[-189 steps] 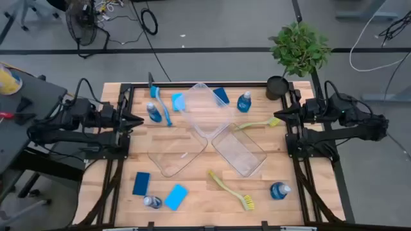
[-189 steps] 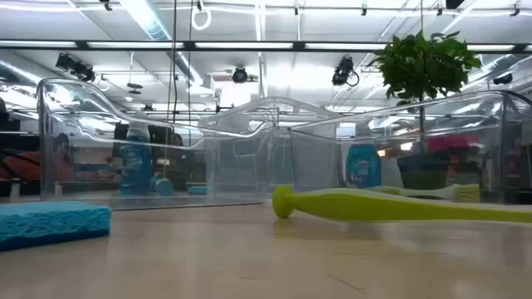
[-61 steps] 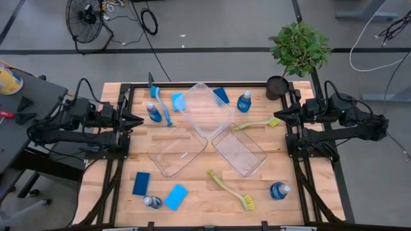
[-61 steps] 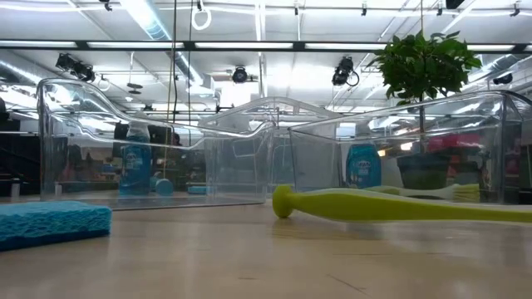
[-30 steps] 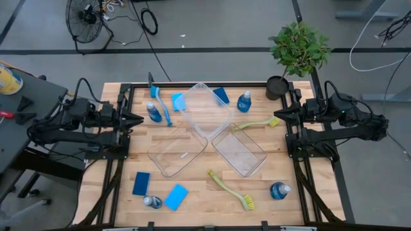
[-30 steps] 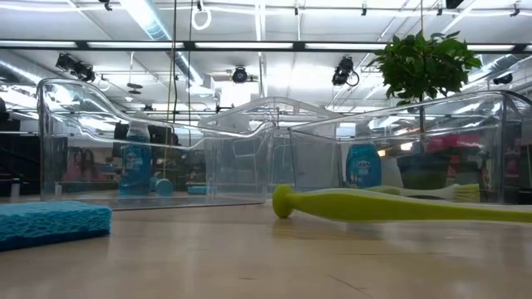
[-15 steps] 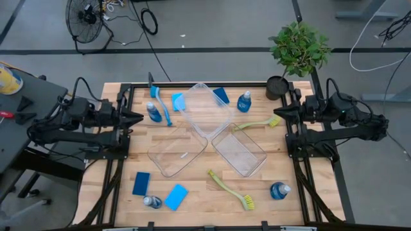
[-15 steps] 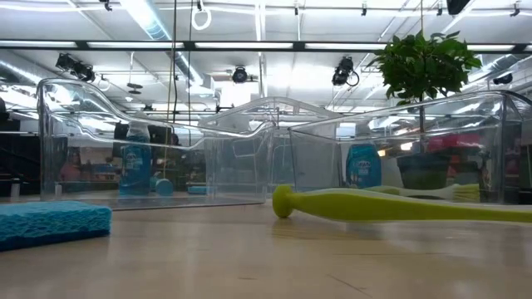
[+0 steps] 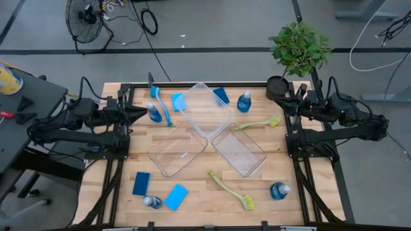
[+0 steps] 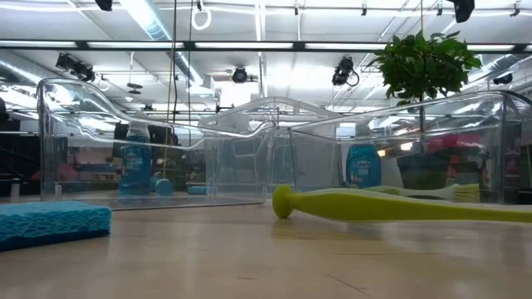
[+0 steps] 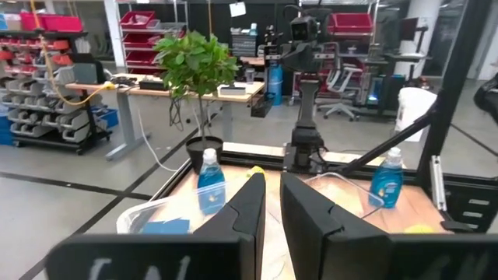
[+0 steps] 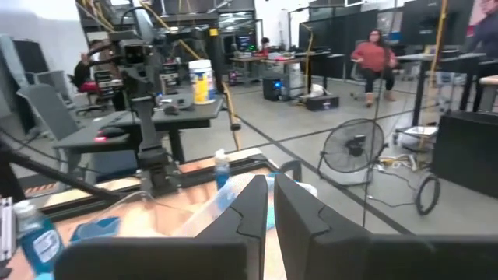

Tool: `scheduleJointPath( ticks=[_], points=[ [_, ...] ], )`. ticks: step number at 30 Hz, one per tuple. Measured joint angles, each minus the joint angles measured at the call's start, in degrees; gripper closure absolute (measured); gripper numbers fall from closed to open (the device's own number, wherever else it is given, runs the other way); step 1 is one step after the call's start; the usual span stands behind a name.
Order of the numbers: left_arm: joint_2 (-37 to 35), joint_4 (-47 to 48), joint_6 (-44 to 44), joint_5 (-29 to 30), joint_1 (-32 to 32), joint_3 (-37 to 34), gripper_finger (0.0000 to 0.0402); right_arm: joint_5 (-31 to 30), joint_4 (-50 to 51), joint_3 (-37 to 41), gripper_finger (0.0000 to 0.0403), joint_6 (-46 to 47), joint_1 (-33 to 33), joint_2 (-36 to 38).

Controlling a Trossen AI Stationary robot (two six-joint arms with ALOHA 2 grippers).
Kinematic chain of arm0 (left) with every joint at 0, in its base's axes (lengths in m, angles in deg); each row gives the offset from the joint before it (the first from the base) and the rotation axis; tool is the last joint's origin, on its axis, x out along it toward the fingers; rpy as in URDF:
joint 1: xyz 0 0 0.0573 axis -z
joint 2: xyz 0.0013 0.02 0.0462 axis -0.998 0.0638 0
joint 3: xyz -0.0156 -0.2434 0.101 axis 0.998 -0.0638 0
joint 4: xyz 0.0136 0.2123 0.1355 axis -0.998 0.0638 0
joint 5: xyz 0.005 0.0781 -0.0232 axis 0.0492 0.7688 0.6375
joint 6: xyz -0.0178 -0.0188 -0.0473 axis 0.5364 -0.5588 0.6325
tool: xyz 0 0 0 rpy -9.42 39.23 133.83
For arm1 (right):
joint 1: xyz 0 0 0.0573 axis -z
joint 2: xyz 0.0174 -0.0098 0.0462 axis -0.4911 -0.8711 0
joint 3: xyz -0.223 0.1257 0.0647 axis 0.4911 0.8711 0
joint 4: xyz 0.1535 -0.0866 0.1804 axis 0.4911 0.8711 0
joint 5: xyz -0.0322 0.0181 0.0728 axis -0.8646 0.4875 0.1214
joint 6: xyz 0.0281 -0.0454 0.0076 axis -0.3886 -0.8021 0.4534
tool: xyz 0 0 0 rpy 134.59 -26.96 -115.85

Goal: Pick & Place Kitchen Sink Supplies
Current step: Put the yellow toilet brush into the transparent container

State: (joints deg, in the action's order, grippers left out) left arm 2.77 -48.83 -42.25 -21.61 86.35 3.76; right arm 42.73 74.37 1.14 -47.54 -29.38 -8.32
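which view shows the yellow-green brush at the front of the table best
The high view: the whole yellow-green brush shows from handle to bristles, lying in front of the clear bins. The low view shows only its handle side-on. Neither wrist view shows it.

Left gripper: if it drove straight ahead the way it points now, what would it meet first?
Likely the blue-liquid bottle beside the blue dish brush, right off the left gripper tip. The gripper's height is unclear, so it might pass over.
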Motion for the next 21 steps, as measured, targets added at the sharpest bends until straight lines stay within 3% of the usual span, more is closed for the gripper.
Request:
scheduleJointPath(
  ticks=[21],
  points=[
    [0.53, -3.12, 0.87, 0.31, 0.00, 0.70, 0.0353, 1.60, -3.61, 0.00, 0.0371, 0.23, 0.00, 0.00]
  ],
)
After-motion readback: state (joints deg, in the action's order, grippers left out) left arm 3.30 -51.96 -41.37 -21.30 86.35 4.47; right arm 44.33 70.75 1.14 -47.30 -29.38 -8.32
